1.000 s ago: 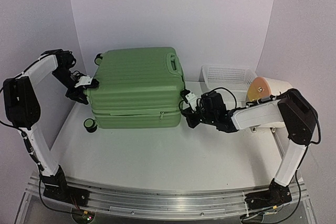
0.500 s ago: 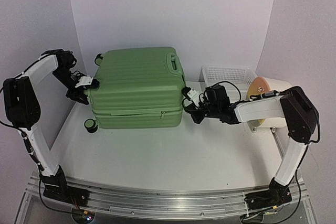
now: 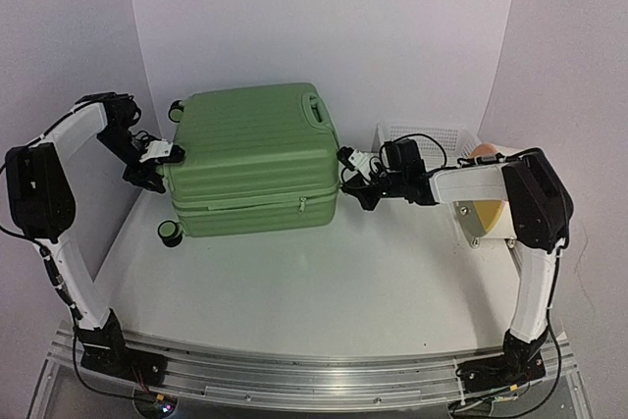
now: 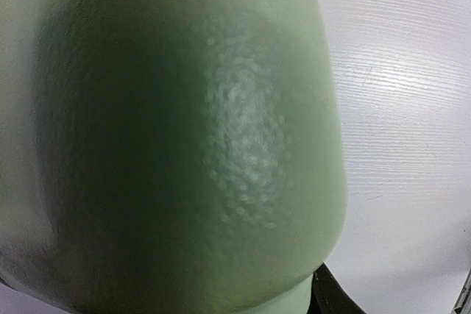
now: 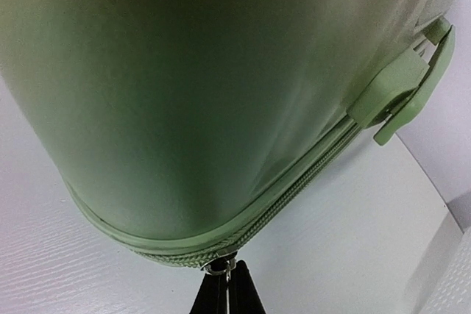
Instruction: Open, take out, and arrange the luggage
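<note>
White tabletop [image 3: 294, 291] carrying closed luggage [image 3: 253, 154], lying flat toward rear, left of centre. Your left tool [image 3: 155, 166] sitting against luggage's left end; cannot tell how wide it is standing. Your right tool [image 5: 227, 290] pinching narrow on zipper pull [image 5: 219, 265] at luggage's right corner. Mesh basket [image 3: 432, 136] sitting behind your right arm.

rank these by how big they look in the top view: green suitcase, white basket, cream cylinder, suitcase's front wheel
1. green suitcase
2. white basket
3. cream cylinder; places 2 and 3 are unsure, since the right arm hides part of both
4. front wheel
</note>
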You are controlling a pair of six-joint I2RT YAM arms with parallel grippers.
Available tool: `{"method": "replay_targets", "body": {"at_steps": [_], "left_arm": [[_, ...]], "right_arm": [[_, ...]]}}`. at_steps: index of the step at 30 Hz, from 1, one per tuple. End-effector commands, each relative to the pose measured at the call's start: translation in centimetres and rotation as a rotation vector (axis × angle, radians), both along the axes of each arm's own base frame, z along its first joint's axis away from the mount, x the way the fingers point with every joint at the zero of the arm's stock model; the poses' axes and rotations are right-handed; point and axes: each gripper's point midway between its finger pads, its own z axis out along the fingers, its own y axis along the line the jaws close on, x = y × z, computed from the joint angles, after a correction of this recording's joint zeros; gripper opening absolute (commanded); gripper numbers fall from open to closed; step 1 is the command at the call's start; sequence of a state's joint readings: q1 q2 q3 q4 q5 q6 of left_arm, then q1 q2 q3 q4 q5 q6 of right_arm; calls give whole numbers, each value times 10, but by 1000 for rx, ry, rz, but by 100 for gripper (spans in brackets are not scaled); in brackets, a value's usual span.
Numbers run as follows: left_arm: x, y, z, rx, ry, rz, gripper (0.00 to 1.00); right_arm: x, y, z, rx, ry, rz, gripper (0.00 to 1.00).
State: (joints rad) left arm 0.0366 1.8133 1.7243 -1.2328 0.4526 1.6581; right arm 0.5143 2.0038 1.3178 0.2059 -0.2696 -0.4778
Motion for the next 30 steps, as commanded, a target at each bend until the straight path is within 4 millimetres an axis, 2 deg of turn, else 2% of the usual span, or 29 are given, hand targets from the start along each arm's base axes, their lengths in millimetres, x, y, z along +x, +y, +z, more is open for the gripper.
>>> {"method": "replay_targets", "body": {"at_steps": [1,7,10,15,20,24,27,28,30], "left_arm": [[-55,-11,24,-2,-7,-246,0],[-58,-11,23,4,-16,-270,0],[-58,-10,23,12,-19,-277,0],[-59,-11,22,7,-20,-284,0],[-60,-9,21,19,-10,-273,0],[-62,-9,20,13,0,-260,0],[-60,-13,25,-16,-5,-224,1],[-57,-15,29,-29,-12,-203,3],[-48,-20,42,-75,-34,-143,38]], "right_arm": [[83,-45,75,42,-274,-214,0],[109,-28,81,51,-331,-180,0],[120,-21,78,67,-338,-168,0],[136,-5,87,141,-371,-145,0],[137,21,87,204,-371,-94,0],[143,29,97,323,-352,-110,0],[133,38,99,366,-337,-81,0],[127,42,98,367,-334,-65,0],[113,46,99,377,-334,-46,0]]}}
